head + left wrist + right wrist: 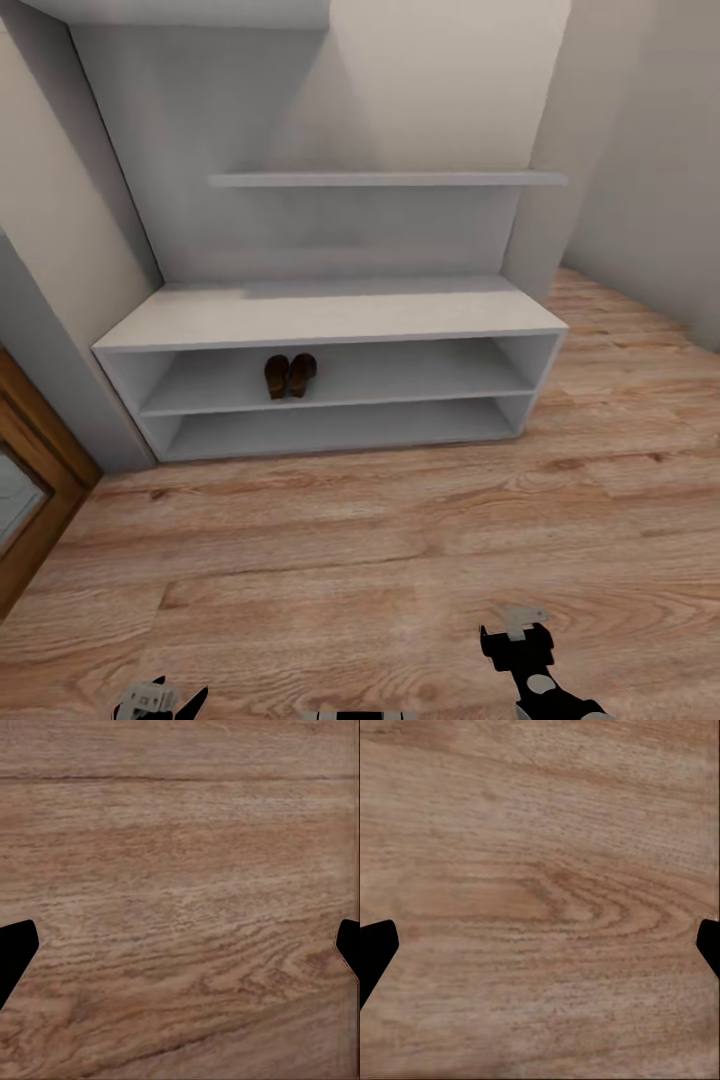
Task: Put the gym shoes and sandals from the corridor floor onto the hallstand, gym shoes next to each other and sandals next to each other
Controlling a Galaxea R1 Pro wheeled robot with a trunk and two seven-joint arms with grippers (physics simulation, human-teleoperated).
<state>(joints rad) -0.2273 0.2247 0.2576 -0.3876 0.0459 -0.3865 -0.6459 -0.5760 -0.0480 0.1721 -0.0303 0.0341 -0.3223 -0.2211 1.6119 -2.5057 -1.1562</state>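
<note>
On the hallstand (330,315), two sandals (290,376).

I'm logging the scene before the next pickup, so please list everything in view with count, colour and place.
sandals: two, brown, side by side on the upper open shelf of the hallstand, left of its middle.
hallstand: one, pale grey-white, against the wall; low bench with two open shelves below.
wall shelf: one, pale grey, above the bench.
corridor floor: light brown wood planks, in front of the hallstand.
door frame: one, brown wood, at the left edge.
left gripper: one, black fingers, open over the floor.
right gripper: one, black fingers, open over the floor.
</note>
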